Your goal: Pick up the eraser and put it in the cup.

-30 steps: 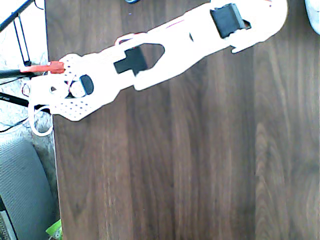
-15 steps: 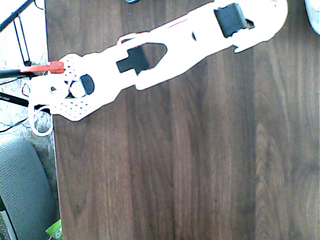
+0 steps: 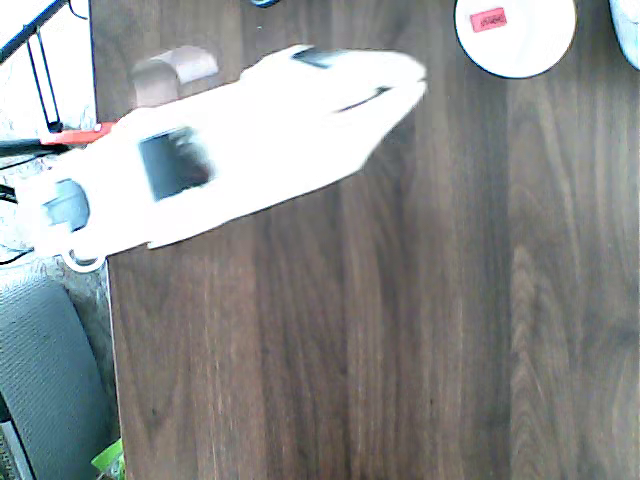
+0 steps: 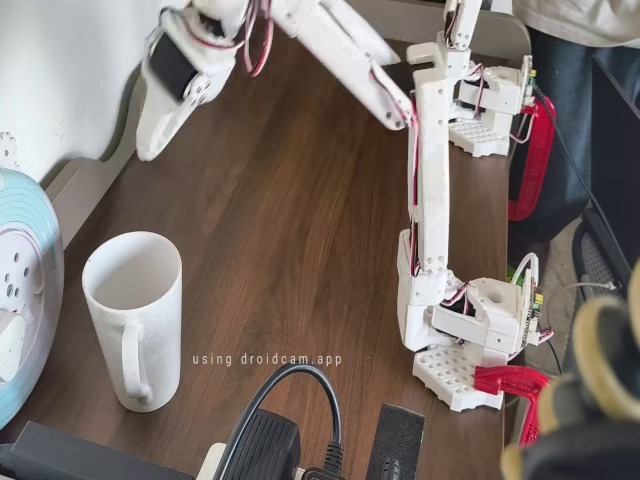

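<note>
The small red-pink rectangular eraser (image 3: 488, 19) lies inside the wide round white cup (image 3: 470, 48) on the dark wooden tabletop (image 3: 400, 330). The white arm, over the cup a second ago, has swung back, its tool (image 4: 150, 140) raised short of the cup; its opening cannot be told.

eraser (image 3: 488, 19) in cup (image 3: 515, 62), on table (image 3: 400, 350)

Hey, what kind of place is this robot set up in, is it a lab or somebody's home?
Probably a home desk or hobby bench, not a formal lab. The white arm is clamped with red clamps to a dark wood table, a white mug stands nearby, and a power adapter lies at the front edge.
</note>
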Controlling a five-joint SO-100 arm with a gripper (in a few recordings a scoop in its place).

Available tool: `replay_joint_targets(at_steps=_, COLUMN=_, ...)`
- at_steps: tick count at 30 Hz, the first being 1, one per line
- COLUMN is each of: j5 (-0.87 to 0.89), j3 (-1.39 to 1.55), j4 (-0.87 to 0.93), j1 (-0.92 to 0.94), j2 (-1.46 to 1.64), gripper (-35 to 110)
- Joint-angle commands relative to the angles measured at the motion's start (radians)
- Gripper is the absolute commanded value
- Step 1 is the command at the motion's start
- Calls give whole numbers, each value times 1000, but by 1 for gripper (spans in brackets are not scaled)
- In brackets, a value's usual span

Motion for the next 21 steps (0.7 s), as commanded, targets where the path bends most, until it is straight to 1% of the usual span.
replay_joint_targets(at_steps=1, j5=-161, j3=344, j4=25, j1=69, j2=318, gripper=0)
replay_joint_targets(at_steps=2, j5=-242, j3=451, j4=-5, j1=117, j2=426, gripper=0)
replay_joint_targets(at_steps=4, j5=-345, j3=572, j4=-34, j1=184, j2=517, gripper=0)
replay_joint_targets(at_steps=6, j5=-374, j3=609, j4=-80, j1=195, j2=515, gripper=0)
replay_joint_targets(at_steps=8, j5=-457, j3=676, j4=-89, j1=169, j2=525, gripper=0)
replay_joint_targets(at_steps=9, j5=-485, j3=738, j4=-123, j1=167, j2=541, gripper=0)
replay_joint_targets(at_steps=12, j5=-649, j3=1040, j4=-288, j1=204, j2=690, gripper=0)
replay_joint_targets(at_steps=13, j5=-696, j3=1135, j4=-311, j1=212, j2=790, gripper=0)
replay_joint_targets(at_steps=14, j5=-739, j3=1209, j4=-279, j1=219, j2=847, gripper=0)
replay_joint_targets(at_steps=17, j5=-724, j3=1292, j4=-253, j1=199, j2=848, gripper=0)
replay_joint_targets(at_steps=21, j5=-735, j3=1463, j4=-284, j1=232, j2=848, gripper=0)
